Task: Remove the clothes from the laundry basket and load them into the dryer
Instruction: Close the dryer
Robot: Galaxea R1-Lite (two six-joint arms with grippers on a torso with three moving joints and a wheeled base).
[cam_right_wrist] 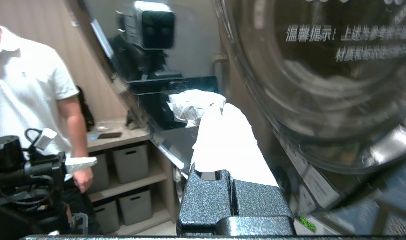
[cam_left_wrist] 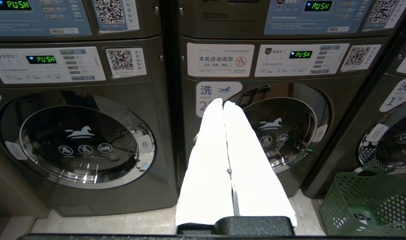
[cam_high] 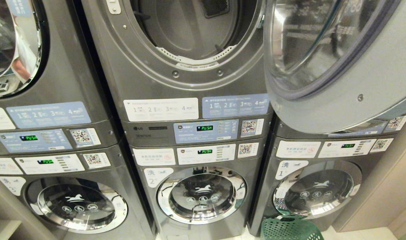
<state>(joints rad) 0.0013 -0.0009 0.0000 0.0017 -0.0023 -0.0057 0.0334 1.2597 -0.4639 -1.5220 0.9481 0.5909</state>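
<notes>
Dryer [cam_high: 189, 30] drum open at 12 o'clock, door [cam_high: 339, 56] swung to 2; laundry basket [cam_high: 291, 229] on floor at 5, nearer the right gripper [cam_right_wrist: 223, 111] up by the door glass, jaws closed empty; left gripper [cam_left_wrist: 223, 103] parked, jaws closed.

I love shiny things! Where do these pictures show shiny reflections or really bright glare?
Head view: the open dryer door has glass that mirrors the room, and the middle washer's chrome ring glints with highlights. Left wrist view: the left end effector looks glaringly white against the dark machines. Right wrist view: that door's glossy surface shows mirrored shapes.
</notes>
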